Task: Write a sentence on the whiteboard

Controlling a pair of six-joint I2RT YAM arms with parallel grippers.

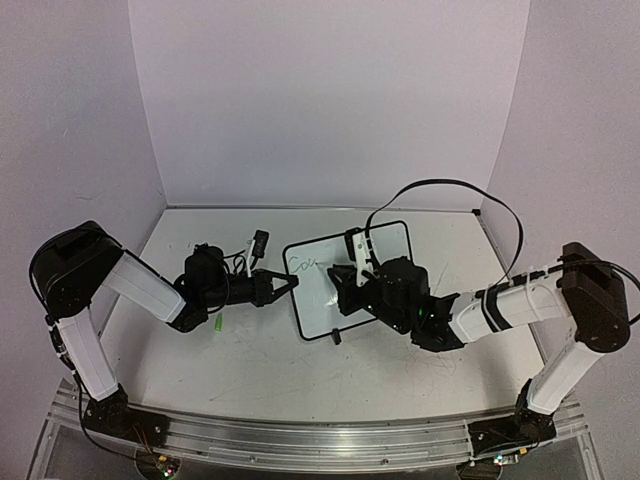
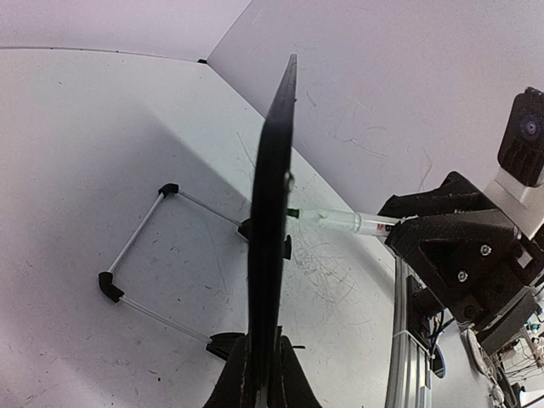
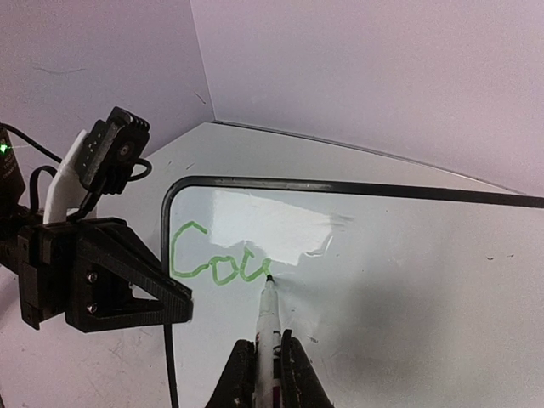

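On the whiteboard (image 3: 408,255), green sentence (image 3: 217,265) "Cou" (marker (image 3: 269,316) at its end)

table (image 1: 250,370): white, scuffed | whiteboard (image 1: 388,246): propped on it | small green item (image 1: 218,323): lying left

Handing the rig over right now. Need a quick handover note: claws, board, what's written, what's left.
Left claw: shut on the left edge of the whiteboard, which sits on the table between the arms.
Right claw: shut on a marker, tip at the board just after the last letter.
Done: sentence started, green "Cou" at the board's top left.
Left: the rest of the sentence; most of the board is blank.
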